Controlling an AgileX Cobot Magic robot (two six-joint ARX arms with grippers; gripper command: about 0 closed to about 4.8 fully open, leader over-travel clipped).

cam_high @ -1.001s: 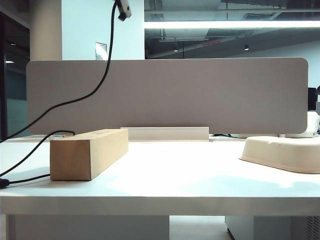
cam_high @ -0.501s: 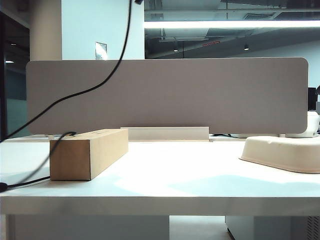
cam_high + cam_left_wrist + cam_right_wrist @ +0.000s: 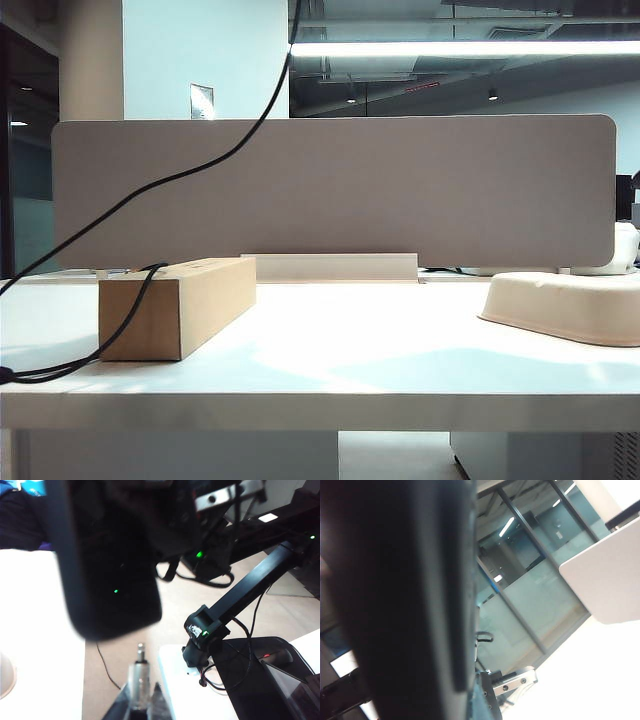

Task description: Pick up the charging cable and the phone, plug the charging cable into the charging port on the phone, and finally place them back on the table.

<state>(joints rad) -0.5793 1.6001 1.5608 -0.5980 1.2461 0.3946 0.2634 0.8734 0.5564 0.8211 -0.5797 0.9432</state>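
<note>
Left wrist view: left gripper (image 3: 140,705) pinches charging cable (image 3: 139,672) plug below phone (image 3: 112,555).

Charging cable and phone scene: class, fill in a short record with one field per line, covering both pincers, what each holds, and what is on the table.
left pincer: shut on the charging cable's plug end, silver tip pointing toward the phone
right pincer: jaws hidden; phone fills its wrist view, apparently held
phone and plug: apart, not yet joined
cable run: rises past the exterior view's top edge, trails over the cardboard box
table: box left, beige tray right
</note>
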